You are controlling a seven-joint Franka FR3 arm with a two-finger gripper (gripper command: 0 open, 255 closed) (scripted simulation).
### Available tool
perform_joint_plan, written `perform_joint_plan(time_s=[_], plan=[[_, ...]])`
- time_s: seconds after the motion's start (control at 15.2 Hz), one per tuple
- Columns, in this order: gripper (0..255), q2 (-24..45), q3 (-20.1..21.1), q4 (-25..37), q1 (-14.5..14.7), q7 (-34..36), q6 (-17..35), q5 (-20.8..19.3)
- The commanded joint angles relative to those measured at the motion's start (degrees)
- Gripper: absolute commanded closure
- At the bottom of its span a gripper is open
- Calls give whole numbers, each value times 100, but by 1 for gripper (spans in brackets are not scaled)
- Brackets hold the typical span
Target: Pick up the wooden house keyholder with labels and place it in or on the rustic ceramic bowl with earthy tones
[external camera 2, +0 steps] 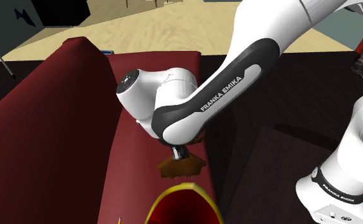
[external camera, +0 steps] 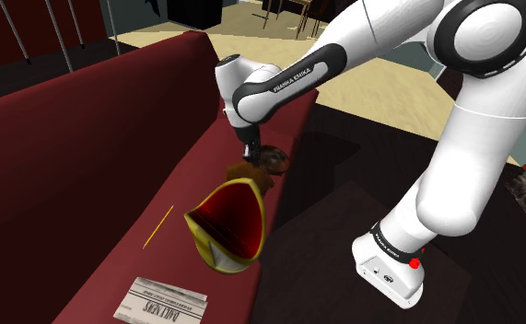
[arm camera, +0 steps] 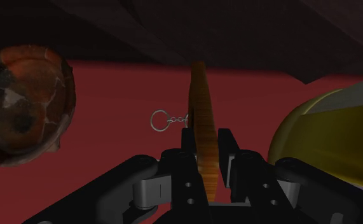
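My gripper point(arm camera: 205, 153) is shut on the wooden house keyholder point(arm camera: 199, 108), which stands edge-on between the fingers with a small key ring on a chain point(arm camera: 164, 119) at its side. In the shoulder view the gripper point(external camera: 253, 162) points down at the dark red sofa seat and the brown keyholder point(external camera: 245, 175) hangs under it. The mottled brown and orange bowl point(external camera: 278, 161) sits just beyond, near the seat's front edge. In the wrist view the bowl point(arm camera: 21, 105) lies off to one side of the fingers. The second exterior view has the house-shaped keyholder point(external camera 2: 181, 167) below the hand point(external camera 2: 180, 153).
A yellow, red-lined container point(external camera: 228, 225) lies tipped on the seat close to the keyholder. A newspaper point(external camera: 164, 302) and a thin yellow stick point(external camera: 157, 227) lie further along the seat. The sofa backrest point(external camera: 76, 138) rises on the shoulder view's left; a dark table point(external camera: 344, 221) adjoins the front.
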Motion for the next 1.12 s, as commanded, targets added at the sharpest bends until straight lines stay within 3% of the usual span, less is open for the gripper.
perform_joint_plan(time_s=[0.0, 1.06], plan=[[255, -97, 14, 32, -6, -36, -122, 38], [255, -796, 78, 443, -39, -323, -1176, 292]])
